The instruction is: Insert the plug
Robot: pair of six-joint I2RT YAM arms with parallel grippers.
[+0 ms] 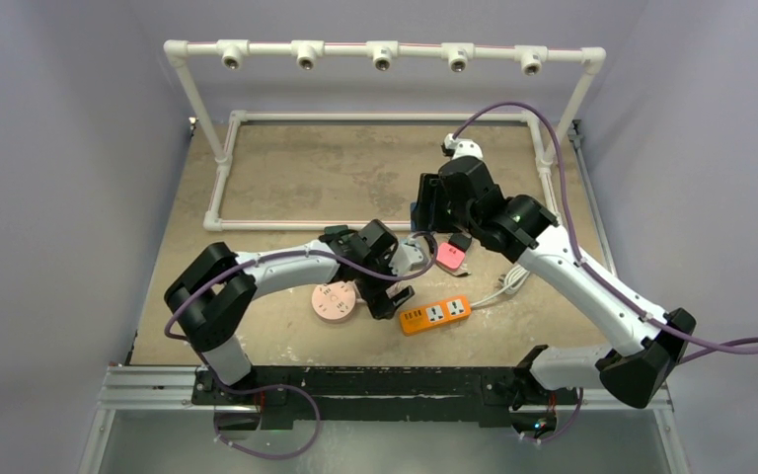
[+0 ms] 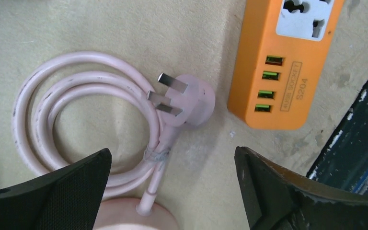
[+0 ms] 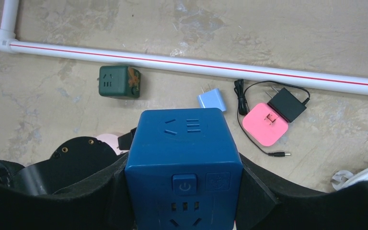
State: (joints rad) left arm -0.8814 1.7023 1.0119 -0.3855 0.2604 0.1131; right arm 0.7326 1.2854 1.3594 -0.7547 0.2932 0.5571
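A pink three-pin plug [image 2: 191, 98] lies flat on the table, its pink cord [image 2: 52, 124] coiled to the left and running into a round pink device [image 2: 139, 218]. My left gripper [image 2: 172, 158] hovers just short of the plug, open wide, with nothing between its fingers. Right of the plug lies an orange power strip [image 2: 280, 62] with a socket and several USB ports. My right gripper [image 3: 184, 182] is shut on a blue socket cube [image 3: 182, 158], held above the table. From above, the left gripper [image 1: 395, 296] sits between the round device [image 1: 334, 302] and the strip [image 1: 435, 314].
A green socket cube [image 3: 120, 82], a light blue charger [image 3: 212, 100], a pink square adapter [image 3: 264, 123] and a black adapter [image 3: 287, 104] with a thin cable lie along a white PVC pipe [image 3: 172, 61]. The PVC frame [image 1: 385, 51] stands at the back.
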